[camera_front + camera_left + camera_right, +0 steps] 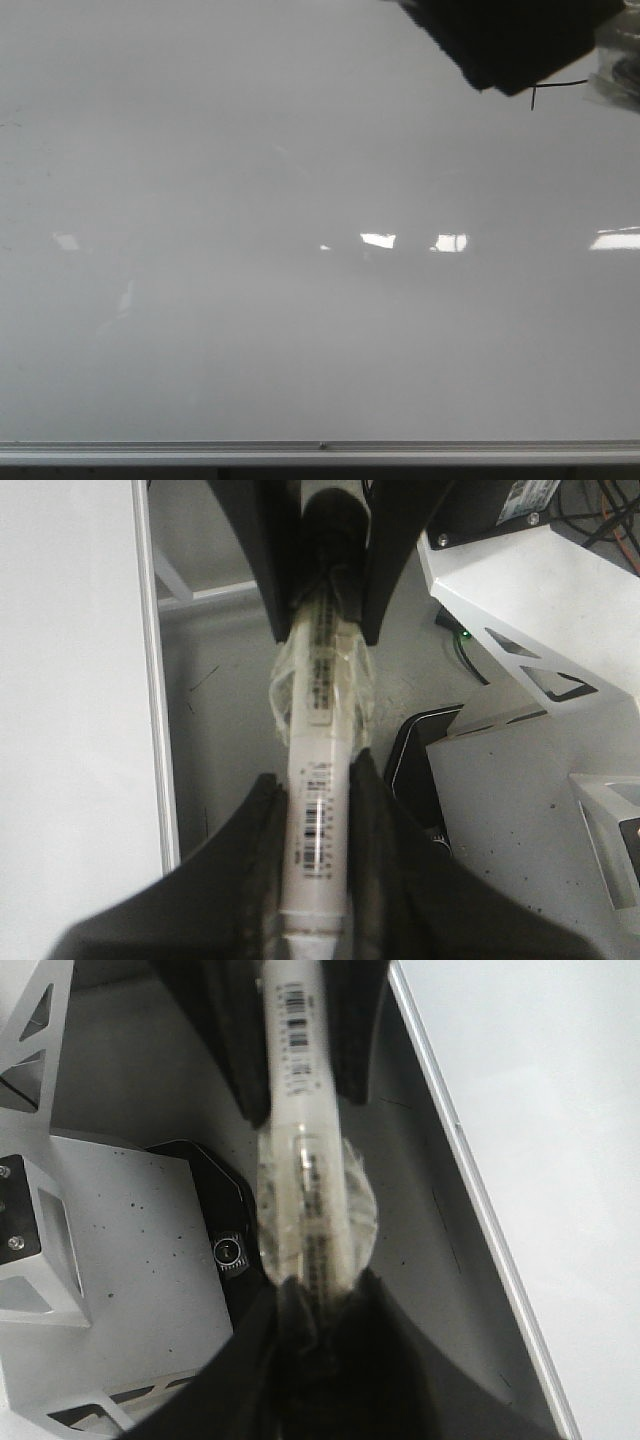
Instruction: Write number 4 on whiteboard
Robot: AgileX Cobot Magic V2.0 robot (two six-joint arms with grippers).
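The whiteboard [300, 200] fills the front view, its silver rail [320, 452] along the near edge. Thin black strokes of the number 4 [545, 88], a crossbar and a short vertical, show at the far right; the rest is hidden behind a dark gripper body [510, 40]. Both grippers hold one white marker [320, 730]. My left gripper [318, 775] is shut on its barcoded barrel. My right gripper [322, 1285] is shut on the tape-wrapped part [310, 1210]. Each wrist view shows the other gripper's fingers [255, 560] [230, 1050] flanking the marker's far end.
Beside the board's edge [150, 680] [470, 1190] lies a grey floor strip. White metal frame parts of the robot base [530, 600] [120, 1250] sit close by, with a black part carrying a round lens [230, 1252]. Cables [600, 510] lie beyond.
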